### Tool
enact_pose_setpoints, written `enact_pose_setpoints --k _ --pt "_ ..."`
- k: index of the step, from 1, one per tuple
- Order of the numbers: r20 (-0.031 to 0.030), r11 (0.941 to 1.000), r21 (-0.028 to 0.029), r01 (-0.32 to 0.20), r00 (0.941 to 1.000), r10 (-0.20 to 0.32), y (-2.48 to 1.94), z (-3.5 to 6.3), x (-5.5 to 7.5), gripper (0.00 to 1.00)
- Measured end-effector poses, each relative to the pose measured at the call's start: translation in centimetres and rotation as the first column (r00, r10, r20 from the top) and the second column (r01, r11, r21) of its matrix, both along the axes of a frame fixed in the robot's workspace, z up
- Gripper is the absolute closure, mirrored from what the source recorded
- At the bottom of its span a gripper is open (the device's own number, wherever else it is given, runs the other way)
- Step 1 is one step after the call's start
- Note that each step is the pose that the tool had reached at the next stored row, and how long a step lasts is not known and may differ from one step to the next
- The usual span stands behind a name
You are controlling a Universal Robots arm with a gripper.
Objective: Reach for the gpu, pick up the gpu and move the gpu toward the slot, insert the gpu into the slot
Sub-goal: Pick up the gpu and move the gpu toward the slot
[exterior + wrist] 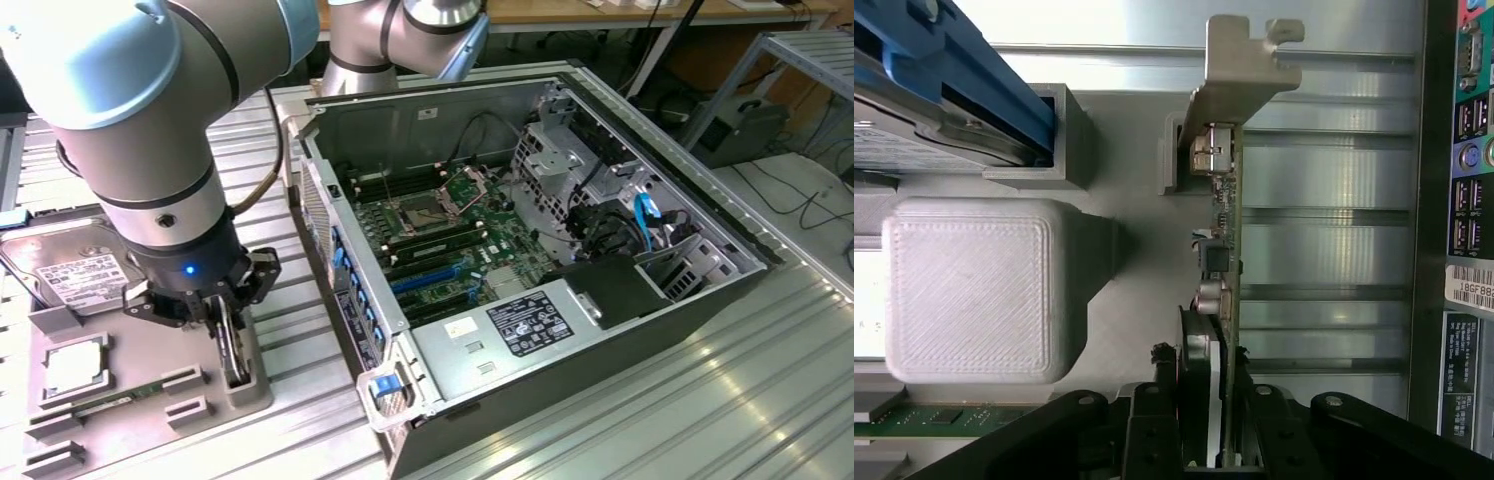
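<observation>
The gpu (1226, 215) carries a dull silver metal bracket (1239, 70). The holder (969, 290) is matt grey plastic, finely ridged. The desk (1334, 190) is brushed, ribbed metal, and the arm (127, 90) has a glossy shell.

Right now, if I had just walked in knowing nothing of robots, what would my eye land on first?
The big grey robot arm at the exterior view's left stands out first. Its gripper is down at the gpu, which stands on edge in a grey holder. Toward the exterior view's right, an open computer case lies on its side, showing its green motherboard and a long blue slot.
</observation>
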State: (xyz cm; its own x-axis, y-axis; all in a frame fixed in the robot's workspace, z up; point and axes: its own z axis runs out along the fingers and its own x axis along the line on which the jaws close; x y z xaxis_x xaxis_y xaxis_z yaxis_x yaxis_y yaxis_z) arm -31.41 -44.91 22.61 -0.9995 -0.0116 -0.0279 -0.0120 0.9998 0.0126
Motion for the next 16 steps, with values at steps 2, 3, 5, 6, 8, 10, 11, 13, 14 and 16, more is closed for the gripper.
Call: enact_pose_setpoints --k 2,3,5,6,8,10,11,13,14,16 --pt "0.0 1.0 0.0 0.0 1.0 0.0 0.0 0.0 0.0 0.69" --pt "-0.0001 1.0 0.0 0.0 1.0 0.0 0.0 0.0 0.0 0.69" --pt "0.0002 1.0 0.0002 0.0 1.0 0.0 0.01 -0.02 0.04 0.69" --pt "0.0 1.0 0.0001 0.0 1.0 0.0 0.0 0.0 0.1 0.69" --pt "0.0 1.0 0.0 0.0 1.0 0.0 0.0 0.0 0.18 0.69" --pt "0.0 1.0 0.0 0.0 1.0 0.0 0.0 0.0 0.18 0.69" --pt "0.0 1.0 0.0 0.0 1.0 0.0 0.0 0.0 0.18 0.69" --pt "0.0 1.0 0.0 0.0 1.0 0.0 0.0 0.0 0.19 0.69" --pt "-0.0001 1.0 0.0 0.0 1.0 0.0 0.0 0.0 0.19 0.69" --pt "0.0 1.0 0.0 0.0 1.0 0.0 0.0 0.0 0.19 0.71"
